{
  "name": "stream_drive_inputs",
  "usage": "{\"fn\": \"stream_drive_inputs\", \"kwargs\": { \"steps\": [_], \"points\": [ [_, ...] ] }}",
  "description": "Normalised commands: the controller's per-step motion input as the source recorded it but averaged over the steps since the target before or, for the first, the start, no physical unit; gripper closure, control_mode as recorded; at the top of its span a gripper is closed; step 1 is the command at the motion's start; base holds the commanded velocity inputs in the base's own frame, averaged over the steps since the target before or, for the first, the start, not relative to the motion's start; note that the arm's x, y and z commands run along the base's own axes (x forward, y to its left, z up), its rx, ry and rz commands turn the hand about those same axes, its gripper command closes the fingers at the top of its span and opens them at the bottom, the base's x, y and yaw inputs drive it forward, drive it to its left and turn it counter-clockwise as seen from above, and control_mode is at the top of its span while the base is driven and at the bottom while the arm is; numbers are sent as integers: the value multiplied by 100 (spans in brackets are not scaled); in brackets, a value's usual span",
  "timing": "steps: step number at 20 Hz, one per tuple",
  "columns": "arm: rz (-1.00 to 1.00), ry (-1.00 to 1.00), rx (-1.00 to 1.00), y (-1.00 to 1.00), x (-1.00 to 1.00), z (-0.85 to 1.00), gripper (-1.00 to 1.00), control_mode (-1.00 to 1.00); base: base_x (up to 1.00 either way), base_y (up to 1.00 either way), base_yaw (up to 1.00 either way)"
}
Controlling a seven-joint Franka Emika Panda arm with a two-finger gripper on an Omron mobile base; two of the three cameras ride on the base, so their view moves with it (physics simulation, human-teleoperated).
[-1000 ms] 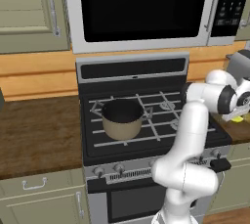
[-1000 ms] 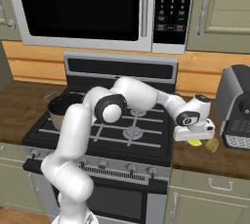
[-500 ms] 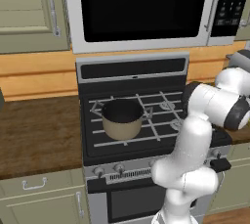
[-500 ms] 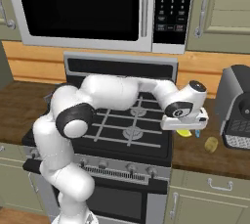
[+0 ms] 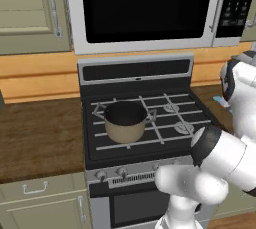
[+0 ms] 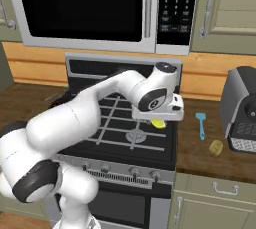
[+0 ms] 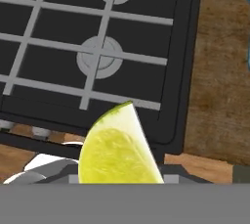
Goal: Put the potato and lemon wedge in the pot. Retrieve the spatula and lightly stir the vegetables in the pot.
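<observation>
My gripper [image 6: 161, 120] hangs over the right edge of the stove, shut on the lemon wedge [image 6: 159, 124], a yellow-green piece just below the hand. In the hand view the lemon wedge [image 7: 117, 149] sits large at the bottom middle and hides the finger tips. The potato [image 6: 216, 147] lies on the wooden counter right of the stove, with the light-blue spatula [image 6: 201, 124] flat just behind it. The tan pot [image 5: 124, 121] stands on the stove's front left burner, well left of the hand.
A dark coffee machine [image 6: 243, 109] stands at the far right of the counter [image 6: 200, 155]. The stove grates [image 7: 97, 61] lie under the hand. A microwave [image 5: 145, 8] hangs above the stove, with cabinets to both sides.
The hand has risen from the counter beside the potato and swung left over the stove's right edge, carrying the lemon wedge. Potato, spatula and pot have stayed put.
</observation>
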Motion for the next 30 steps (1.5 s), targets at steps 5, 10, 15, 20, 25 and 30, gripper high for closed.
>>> {"fn": "stream_drive_inputs", "kwargs": {
  "steps": [5, 10, 15, 20, 25, 30],
  "points": [
    [0, 6, 0, 100, -36, 30, 100, -100, 0, 0, 0],
    [0, 5, 0, 100, -19, 3, 100, -100, 0, 0, 0],
    [0, 0, -1, 100, -23, 5, 100, -100, 0, 0, 0],
    [0, 0, -4, 100, -11, 16, 100, -100, 0, 0, 0],
    [0, 0, -2, 100, 0, 27, 100, -100, 0, 0, 0],
    [0, 0, 0, 82, 0, 26, 100, -100, 0, 0, 0]
  ]
}}
